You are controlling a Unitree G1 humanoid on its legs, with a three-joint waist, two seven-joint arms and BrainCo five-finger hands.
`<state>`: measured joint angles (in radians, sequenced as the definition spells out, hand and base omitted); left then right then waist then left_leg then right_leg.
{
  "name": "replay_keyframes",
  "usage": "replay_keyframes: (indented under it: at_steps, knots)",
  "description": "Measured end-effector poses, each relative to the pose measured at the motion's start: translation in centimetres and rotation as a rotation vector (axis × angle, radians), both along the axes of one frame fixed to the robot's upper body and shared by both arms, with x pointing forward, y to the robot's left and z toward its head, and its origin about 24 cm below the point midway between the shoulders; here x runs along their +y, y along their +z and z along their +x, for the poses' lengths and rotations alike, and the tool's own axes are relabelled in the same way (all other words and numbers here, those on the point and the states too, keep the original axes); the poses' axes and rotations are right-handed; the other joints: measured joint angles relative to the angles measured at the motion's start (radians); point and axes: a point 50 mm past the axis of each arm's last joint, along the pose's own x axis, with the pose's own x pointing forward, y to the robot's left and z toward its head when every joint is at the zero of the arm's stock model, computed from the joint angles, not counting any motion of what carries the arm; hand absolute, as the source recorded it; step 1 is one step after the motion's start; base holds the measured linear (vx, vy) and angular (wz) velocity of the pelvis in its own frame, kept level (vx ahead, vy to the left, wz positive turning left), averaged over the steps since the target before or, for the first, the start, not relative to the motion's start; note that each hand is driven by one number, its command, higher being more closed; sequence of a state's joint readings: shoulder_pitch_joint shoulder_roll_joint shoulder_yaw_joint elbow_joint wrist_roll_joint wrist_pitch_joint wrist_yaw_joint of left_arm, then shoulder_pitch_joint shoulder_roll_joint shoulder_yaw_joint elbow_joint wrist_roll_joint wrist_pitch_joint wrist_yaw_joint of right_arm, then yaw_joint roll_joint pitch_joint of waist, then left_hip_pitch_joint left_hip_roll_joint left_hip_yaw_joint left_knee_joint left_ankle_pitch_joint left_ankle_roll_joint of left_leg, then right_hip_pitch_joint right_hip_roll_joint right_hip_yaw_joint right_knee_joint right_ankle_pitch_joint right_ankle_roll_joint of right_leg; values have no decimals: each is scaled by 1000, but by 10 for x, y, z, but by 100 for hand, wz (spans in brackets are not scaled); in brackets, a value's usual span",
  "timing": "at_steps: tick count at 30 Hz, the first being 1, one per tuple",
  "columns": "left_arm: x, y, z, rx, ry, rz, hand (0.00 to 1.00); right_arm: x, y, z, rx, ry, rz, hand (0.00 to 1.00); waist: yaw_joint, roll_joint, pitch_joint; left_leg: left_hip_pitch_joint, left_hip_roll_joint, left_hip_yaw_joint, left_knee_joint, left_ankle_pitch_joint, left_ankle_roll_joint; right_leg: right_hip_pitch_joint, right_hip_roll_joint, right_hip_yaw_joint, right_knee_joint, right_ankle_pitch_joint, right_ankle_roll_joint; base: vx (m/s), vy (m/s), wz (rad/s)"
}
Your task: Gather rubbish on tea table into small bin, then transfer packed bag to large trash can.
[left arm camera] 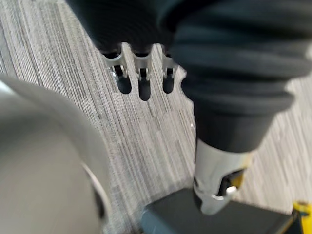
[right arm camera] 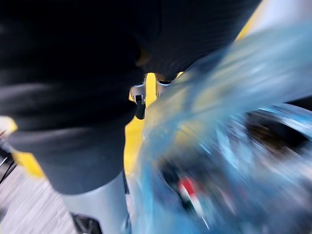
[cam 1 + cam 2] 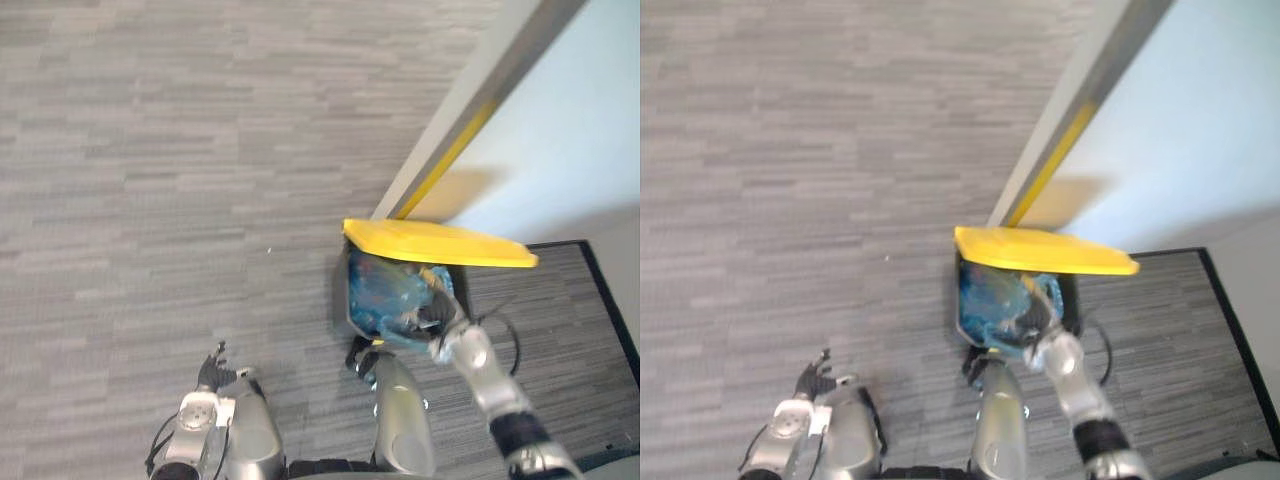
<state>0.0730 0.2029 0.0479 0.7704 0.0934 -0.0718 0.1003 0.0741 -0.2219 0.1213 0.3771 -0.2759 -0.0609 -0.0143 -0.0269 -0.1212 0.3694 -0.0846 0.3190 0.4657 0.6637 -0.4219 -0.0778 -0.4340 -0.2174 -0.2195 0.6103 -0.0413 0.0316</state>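
Most of the task is looking done | packed blue bag [image 3: 385, 295] is sitting in the large trash can [image 3: 1069, 298] under its yellow lid [image 3: 430, 243], just ahead of right hand [image 3: 440, 322] | grasp: cannot tell | left hand [image 3: 212, 372] is hanging loosely spread, well apart | letting go is remaining

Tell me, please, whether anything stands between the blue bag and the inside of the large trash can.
Nothing visible does. The yellow lid is raised over the opening, and the blue bag already sits in the mouth of the trash can, with the right hand on it. The left hand hangs idle.
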Motion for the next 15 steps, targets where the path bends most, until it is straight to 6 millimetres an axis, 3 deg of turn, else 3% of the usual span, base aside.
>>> replay_keyframes:
  at_steps: [1,2,3,4,6,7,8,9,11,12,13,15]
  knots:
    - [1,-2,-3,13,10,1,0,1,-8,-11,40,-10,13,0,-9,2,-10,12,-6,5,-36,18,-2,4,12,15,59,-20,4,21,-35,-1]
    - [4,-7,-15,57,28,4,0,4,-28,-37,136,-36,36,0,-28,-12,-44,40,-27,9,-118,54,-7,33,41,42,163,-69,20,66,-61,0]
    - [4,-8,-17,64,29,4,0,4,-33,-45,164,-43,39,0,-30,-15,-53,46,-34,7,-139,62,-7,48,49,48,185,-80,22,149,-96,-11]
    - [1,-10,-19,69,32,-3,0,4,-49,-68,258,-75,44,0,-32,-38,-86,47,-68,-11,-170,68,-12,100,76,74,139,-129,28,90,-48,-51]
    - [-7,-12,-18,73,37,-23,0,1,-60,-74,305,-123,43,0,-20,-15,-96,37,-93,-45,-209,86,-7,122,114,77,39,-133,32,18,-2,-82]
    - [-16,-16,-21,97,29,-42,0,-2,-70,-81,360,-162,43,0,-21,0,-128,50,-94,-27,-266,121,-18,156,137,84,-83,-143,15,59,-16,-75]
    - [-25,-18,-18,98,28,-64,0,-6,-77,-85,399,-194,36,0,-24,11,-141,68,-111,-1,-302,143,-34,180,149,98,-157,-141,-27,75,-25,-68]
    - [-29,-19,-17,97,28,-75,0,-9,-79,-86,412,-210,34,0,-24,18,-144,73,-110,7,-311,148,-36,181,153,104,-170,-132,-30,60,6,-49]
    - [-46,-26,-21,129,36,-125,0,-21,-91,-96,501,-319,36,0,-25,65,-188,88,-111,30,-353,167,-45,194,172,123,-234,-98,-27,33,50,-34]
    - [-47,-26,-21,129,36,-126,0,-22,-92,-96,502,-323,37,0,-25,67,-189,88,-111,30,-354,167,-45,195,172,123,-235,-97,-27,66,46,-2]
    - [-50,-28,-23,145,48,-134,0,-28,-95,-104,535,-405,58,0,-25,91,-197,114,-123,24,-392,187,-43,228,174,121,-276,-80,-23,59,38,9]
    - [-49,-32,-29,169,63,-132,0,-33,-98,-111,561,-476,84,0,-25,109,-210,143,-134,21,-441,207,-43,263,178,119,-327,-58,-21,24,30,9]
